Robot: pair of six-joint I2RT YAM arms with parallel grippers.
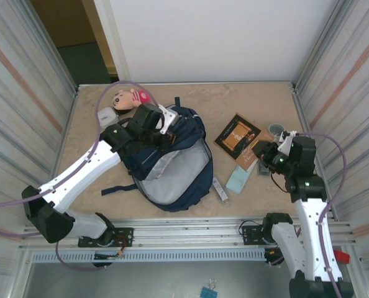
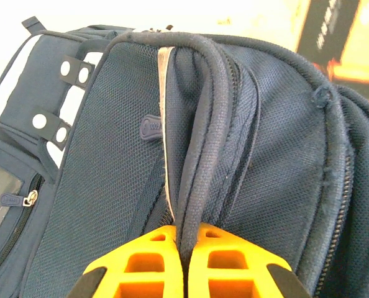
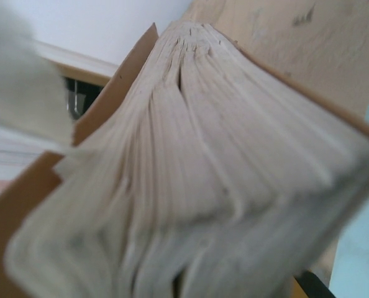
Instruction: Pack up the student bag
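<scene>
Jaws of the left gripper (image 2: 183, 248) pinch a fabric edge of the student bag (image 1: 172, 164), which lies unzipped mid-worktop. By the right edge, the right gripper (image 1: 266, 155) looks clamped on a tan book (image 3: 203, 161). Packing seems barely begun: the doll (image 1: 132, 98) and the dark book (image 1: 237, 136) lie outside. Wrist views make both grips plain; overhead adds the bag's bare grey lining.

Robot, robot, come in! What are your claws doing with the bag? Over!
Left claw shut on the student bag edge. Right claw shut on a book, pages fanned. Bag lies open, grey lining showing.
</scene>
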